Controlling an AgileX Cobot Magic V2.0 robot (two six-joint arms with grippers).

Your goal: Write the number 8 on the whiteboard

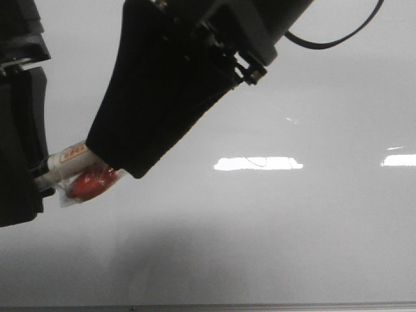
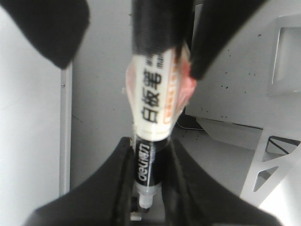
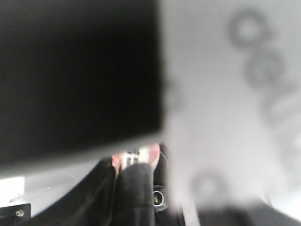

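Observation:
The whiteboard [image 1: 292,240] fills the front view, glossy, with bright reflections. No figure 8 shows on it; only a faint short dark mark [image 1: 257,161] lies inside one reflection. A white marker [image 1: 71,156] with an orange label and a red plastic-wrapped lump [image 1: 91,183] hangs over the board's left part. My left gripper [image 1: 39,179] is shut on its nib end; the left wrist view shows the marker [image 2: 153,99] between that gripper's [image 2: 150,146] fingers. My right gripper [image 1: 123,162] reaches down from above and covers the marker's far end. In the blurred right wrist view the marker [image 3: 134,157] sits between the right gripper's open fingers.
The board's thin grey bottom edge [image 1: 260,305] runs along the front. A black cable [image 1: 338,40] loops off the right arm. In the left wrist view a metal board edge [image 2: 66,132] and a white frame [image 2: 277,155] show beyond the marker.

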